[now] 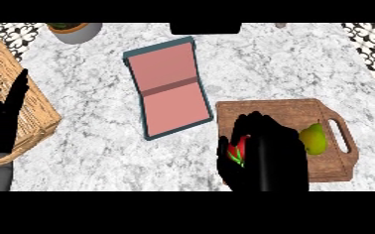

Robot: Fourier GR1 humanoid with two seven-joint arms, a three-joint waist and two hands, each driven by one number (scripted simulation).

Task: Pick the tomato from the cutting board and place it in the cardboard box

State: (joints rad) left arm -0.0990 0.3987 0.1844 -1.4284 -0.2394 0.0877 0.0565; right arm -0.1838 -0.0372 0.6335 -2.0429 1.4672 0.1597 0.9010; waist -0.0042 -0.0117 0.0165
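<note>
Curling round the tomato (237, 150), the right hand (265, 153) is grasping it over the left part of the cutting board (293, 111), so the step in hand looks like the pick itself, with the placing not yet begun. Only a sliver of red skin and green stalk is showing between the thumb and the fingers (258, 121); whether the tomato is clear of the wood or touching it cannot be told. The right forearm is coming in from the lower edge, the hand pointing up the view, its back turned toward the camera. Just beside it on the board, a green pear-like fruit (313, 139) is lying near the handle slot. The next move probably calls for lifting and carrying the tomato up and to the left, to the flat pink-lined box (170, 87) lying open on the bench (95, 129), and releasing it above the inside. The left hand (13, 111) is resting open at the left edge, over a woven basket (36, 111).
</note>
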